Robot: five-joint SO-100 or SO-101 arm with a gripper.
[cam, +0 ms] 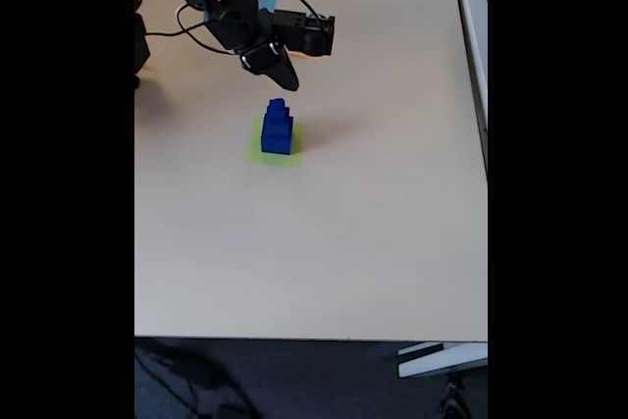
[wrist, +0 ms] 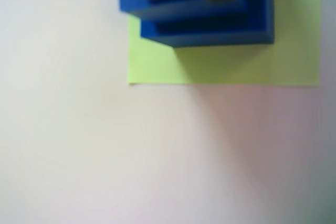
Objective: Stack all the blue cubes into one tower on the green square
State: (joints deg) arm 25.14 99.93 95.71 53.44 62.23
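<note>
Tower [cam: 278, 128] of blue cubes stands upright on green square [cam: 257, 152].

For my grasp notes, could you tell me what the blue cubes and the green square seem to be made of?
The blue cubes look like hard matte plastic or painted wood: crisp edges, uniform colour, no glare. The green square looks like thin matte paper: it lies flat on the table with no visible thickness.
</note>
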